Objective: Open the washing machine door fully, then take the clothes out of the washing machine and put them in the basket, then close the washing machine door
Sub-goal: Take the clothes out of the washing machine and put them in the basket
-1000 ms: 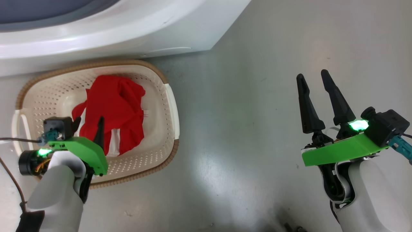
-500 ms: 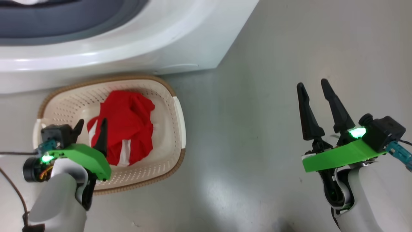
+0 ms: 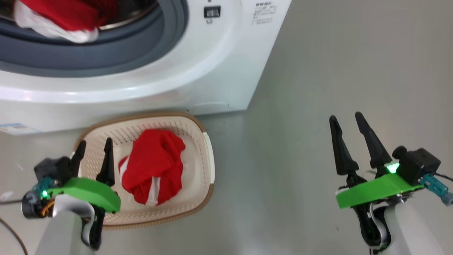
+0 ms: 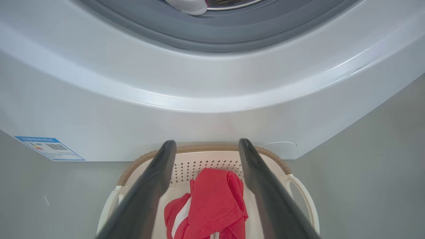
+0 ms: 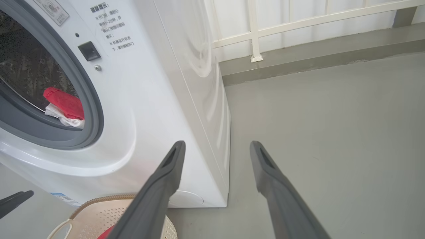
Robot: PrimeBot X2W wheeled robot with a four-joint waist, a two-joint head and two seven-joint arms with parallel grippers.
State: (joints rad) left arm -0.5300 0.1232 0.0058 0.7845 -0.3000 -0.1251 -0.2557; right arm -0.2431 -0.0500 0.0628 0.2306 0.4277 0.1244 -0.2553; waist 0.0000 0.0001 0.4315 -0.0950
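The white washing machine (image 3: pixel 212 63) stands open, its grey gasket (image 3: pixel 106 60) ringing the drum. A red and white garment (image 3: pixel 63 17) lies at the drum's mouth, and the right wrist view shows this garment (image 5: pixel 64 103) too. The door is out of view. On the floor in front sits the cream basket (image 3: pixel 208 152) holding another red garment (image 3: pixel 155 170) with white stripes. My left gripper (image 3: pixel 93 145) hangs open and empty over the basket's left end. Between its fingers I see that garment (image 4: pixel 212 202). My right gripper (image 3: pixel 347 118) is open over bare floor.
Grey floor (image 3: pixel 318 71) stretches to the right of the machine. A blue label (image 4: pixel 49 147) is stuck low on the machine's front. A white railing (image 5: pixel 255 33) and a low kerb run behind the machine. The left gripper's fingertip (image 5: pixel 16 199) shows at the right wrist view's lower left.
The head camera has tilted up, bringing the drum opening and the garment inside it into view. My left gripper has risen, still over the basket's left end.
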